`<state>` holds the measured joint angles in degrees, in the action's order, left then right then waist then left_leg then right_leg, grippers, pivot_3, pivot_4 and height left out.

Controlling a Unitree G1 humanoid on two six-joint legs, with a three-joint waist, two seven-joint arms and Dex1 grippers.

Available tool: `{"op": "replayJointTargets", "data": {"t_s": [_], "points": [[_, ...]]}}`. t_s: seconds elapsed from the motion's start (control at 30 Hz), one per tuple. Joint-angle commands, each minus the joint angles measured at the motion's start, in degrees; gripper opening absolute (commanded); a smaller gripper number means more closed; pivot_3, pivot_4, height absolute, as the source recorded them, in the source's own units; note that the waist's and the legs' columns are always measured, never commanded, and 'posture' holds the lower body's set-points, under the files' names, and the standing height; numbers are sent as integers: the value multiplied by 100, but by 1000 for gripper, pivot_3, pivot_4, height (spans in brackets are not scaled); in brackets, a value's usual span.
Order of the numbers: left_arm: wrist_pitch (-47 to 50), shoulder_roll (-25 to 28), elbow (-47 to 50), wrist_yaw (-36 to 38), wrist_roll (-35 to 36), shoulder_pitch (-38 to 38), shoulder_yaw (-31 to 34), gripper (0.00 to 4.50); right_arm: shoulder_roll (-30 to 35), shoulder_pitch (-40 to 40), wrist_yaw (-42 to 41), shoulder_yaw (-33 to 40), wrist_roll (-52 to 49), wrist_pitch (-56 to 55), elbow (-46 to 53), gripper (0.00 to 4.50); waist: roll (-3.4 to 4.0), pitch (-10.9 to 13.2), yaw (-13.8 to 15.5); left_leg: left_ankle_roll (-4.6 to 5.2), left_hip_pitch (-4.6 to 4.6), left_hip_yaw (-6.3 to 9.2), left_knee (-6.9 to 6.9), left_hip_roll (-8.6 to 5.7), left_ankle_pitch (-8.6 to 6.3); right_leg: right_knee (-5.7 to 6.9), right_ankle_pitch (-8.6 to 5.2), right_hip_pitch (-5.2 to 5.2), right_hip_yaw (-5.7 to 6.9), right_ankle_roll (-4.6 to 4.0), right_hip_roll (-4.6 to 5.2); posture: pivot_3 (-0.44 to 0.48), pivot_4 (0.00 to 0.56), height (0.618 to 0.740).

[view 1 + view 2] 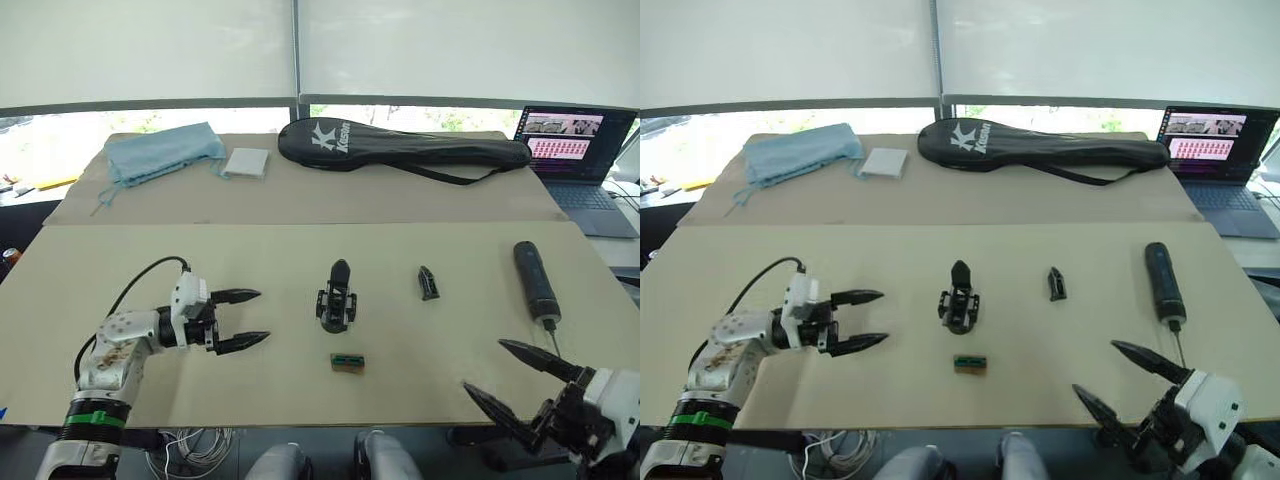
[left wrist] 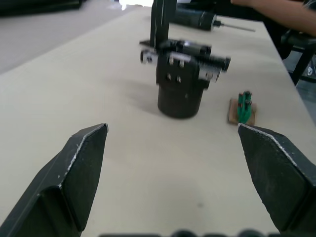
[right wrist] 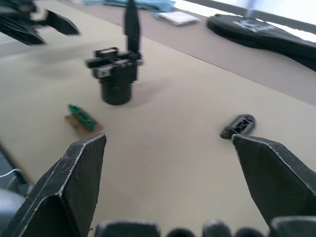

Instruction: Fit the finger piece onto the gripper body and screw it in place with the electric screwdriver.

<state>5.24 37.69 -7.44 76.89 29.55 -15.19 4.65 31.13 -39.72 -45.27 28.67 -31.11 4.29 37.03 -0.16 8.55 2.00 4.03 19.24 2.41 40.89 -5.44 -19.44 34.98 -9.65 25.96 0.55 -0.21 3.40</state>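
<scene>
The gripper body (image 1: 337,300) stands near the middle of the table, its one black finger pointing up; it also shows as the gripper body (image 2: 182,69). The finger piece (image 1: 428,283) lies flat to its right. Further right lies the electric screwdriver (image 1: 535,280), bit toward the front edge. My left gripper (image 1: 248,318) is open, a hand's width left of the gripper body, holding nothing. My right gripper (image 1: 515,380) is open at the front right, just in front of the screwdriver's bit, holding nothing.
A small green circuit board on a brown base (image 1: 347,362) lies just in front of the gripper body. At the back are a black racket bag (image 1: 400,145), a blue cloth (image 1: 160,152) and a white pad (image 1: 246,163). A laptop (image 1: 580,150) stands at the far right.
</scene>
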Motion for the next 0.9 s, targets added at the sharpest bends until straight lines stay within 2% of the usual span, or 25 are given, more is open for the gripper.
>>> {"op": "replayJointTargets", "data": {"t_s": [0.03, 0.17, 0.33, 0.4, 0.47, 0.57, 0.63, 0.8, 0.9], "points": [[318, 176, 587, -61, 356, -208, 285, 4427, 289, 239, 488, 212, -227, 749, 375, 4500, 2, 0, -6, -1, 1, -1, -2, -1, 0, -1, 0, 3, -1, 0, -1, 0, 150, 740], [817, 260, 974, -190, 617, -619, 323, 4427, 971, 1076, 1288, 240, -779, 2315, 442, 4500, -7, 4, -59, -9, 4, -6, -2, -4, 5, -1, 4, 7, -7, -4, 0, 0, 150, 740], [1349, 310, 1274, -311, 856, -1036, 300, 4427, 2310, 2953, 1866, -132, -2184, 4770, -72, 4500, -12, 9, -137, -12, 7, -5, -5, -3, 8, 1, 5, 11, -7, -6, -1, 0, 150, 740], [1387, 254, 1344, -375, 841, -1111, 265, 4427, 2832, 3762, 1911, -575, -2405, 5608, -354, 4500, -12, 11, -137, -12, 7, -5, -8, -2, 8, -1, 5, 10, -8, -9, -1, 0, 150, 740], [1416, 199, 1399, -419, 820, -1145, 202, 4427, 3053, 4856, 2095, -1121, -2682, 6608, -860, 4500, -20, 15, -142, -11, 11, -4, -9, 2, 8, -5, 4, 12, -3, -11, -1, 0, 150, 740], [1415, 137, 1475, -458, 774, -1115, 116, 4427, 2909, 6305, 2285, -1811, -2806, 8110, -1647, 4500, -26, 19, -126, -7, 22, -5, -5, 2, 7, -10, 6, 16, -3, -15, 2, 0, 150, 740], [1382, 93, 1526, -498, 743, -1078, 80, 4427, 2683, 7205, 2428, -2373, -2557, 8729, -2182, 4500, -30, 21, -127, -3, 36, -4, -2, 3, 5, -12, 6, 23, 0, -15, 3, 0, 150, 740], [1365, 47, 1622, -608, 716, -956, 63, 4427, 2535, 8628, 2609, -3655, -2446, 8821, -3554, 4500, -29, 20, -103, 2, 70, -5, 7, 3, 4, -20, 9, 46, 8, -13, 6, 0, 150, 740], [1360, 45, 1653, -609, 714, -858, 68, 4427, 2280, 9432, 2525, -4469, -1986, 8821, -4212, 4500, -28, 20, -127, 2, 76, -2, 7, 2, 4, -22, 9, 53, 15, -14, 6, 0, 150, 740]]}}
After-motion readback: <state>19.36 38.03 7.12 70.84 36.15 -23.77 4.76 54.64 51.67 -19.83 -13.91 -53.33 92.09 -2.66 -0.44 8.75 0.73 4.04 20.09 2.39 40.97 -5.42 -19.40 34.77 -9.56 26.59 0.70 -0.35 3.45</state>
